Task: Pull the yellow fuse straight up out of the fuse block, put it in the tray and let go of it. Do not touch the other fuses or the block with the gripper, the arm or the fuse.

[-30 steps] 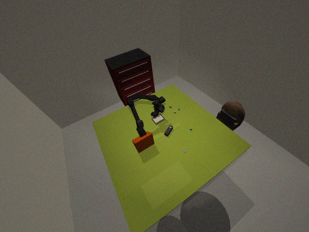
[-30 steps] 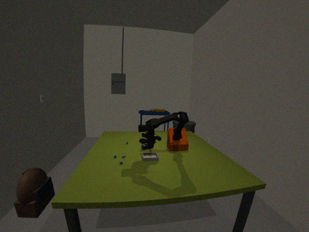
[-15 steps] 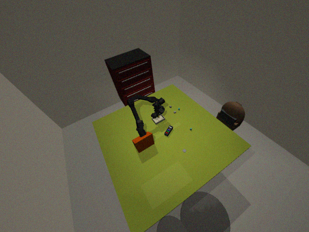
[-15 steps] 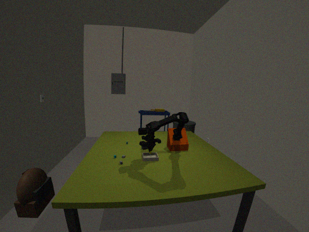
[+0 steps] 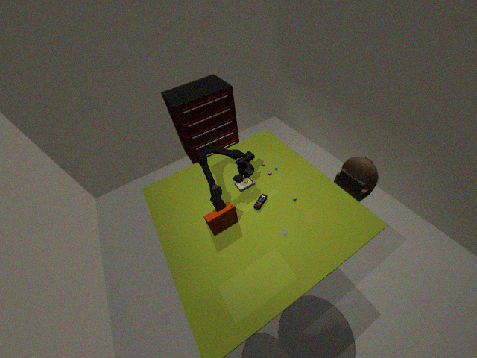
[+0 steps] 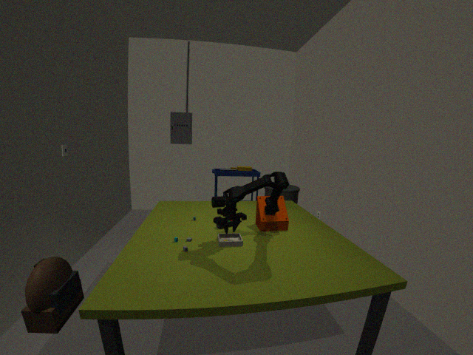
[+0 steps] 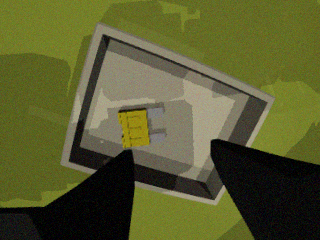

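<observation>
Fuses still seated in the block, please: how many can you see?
3, side by side in the fuse block: white at the far end, then blue, then red. At this size they blur together, so another may be hidden. The yellow fuse lies in the tray.

Top cam: high, far, angled down. Ext: table-height, opposite side. Wrist: close, straight down. All share tray (image 7: 87, 130).
</observation>
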Robot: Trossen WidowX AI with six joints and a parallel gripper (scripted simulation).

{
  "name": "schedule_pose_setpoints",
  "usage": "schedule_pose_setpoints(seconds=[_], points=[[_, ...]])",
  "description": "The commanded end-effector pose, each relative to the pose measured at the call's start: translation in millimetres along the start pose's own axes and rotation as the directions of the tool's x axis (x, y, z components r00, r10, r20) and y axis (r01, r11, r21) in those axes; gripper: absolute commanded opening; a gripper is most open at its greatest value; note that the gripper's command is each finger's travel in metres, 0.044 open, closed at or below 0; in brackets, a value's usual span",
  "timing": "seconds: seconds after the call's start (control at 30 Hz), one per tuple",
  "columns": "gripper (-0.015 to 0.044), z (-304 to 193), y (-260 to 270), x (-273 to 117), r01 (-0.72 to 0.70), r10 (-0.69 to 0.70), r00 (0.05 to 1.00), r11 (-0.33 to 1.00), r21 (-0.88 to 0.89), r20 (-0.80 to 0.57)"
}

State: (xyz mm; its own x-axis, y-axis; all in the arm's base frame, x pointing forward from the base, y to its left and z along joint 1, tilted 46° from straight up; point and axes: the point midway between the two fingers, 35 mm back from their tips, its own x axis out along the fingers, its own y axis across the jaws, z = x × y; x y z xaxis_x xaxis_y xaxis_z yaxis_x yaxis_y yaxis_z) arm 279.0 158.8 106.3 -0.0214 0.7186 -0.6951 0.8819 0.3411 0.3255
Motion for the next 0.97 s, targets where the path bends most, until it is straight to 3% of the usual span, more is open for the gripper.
schedule_pose_setpoints(seconds=[0.0,0.2,0.93], points=[[0.0315,0,0,0,0.001,-0.001,1.000,1.000,-0.001,0.000],[0.0330,1,-1,-37,0.007,-0.007,1.000,1.000,0.010,0.003],[0.0330,2,-1,-36,0.007,-0.008,1.000,1.000,0.017,0.006]])
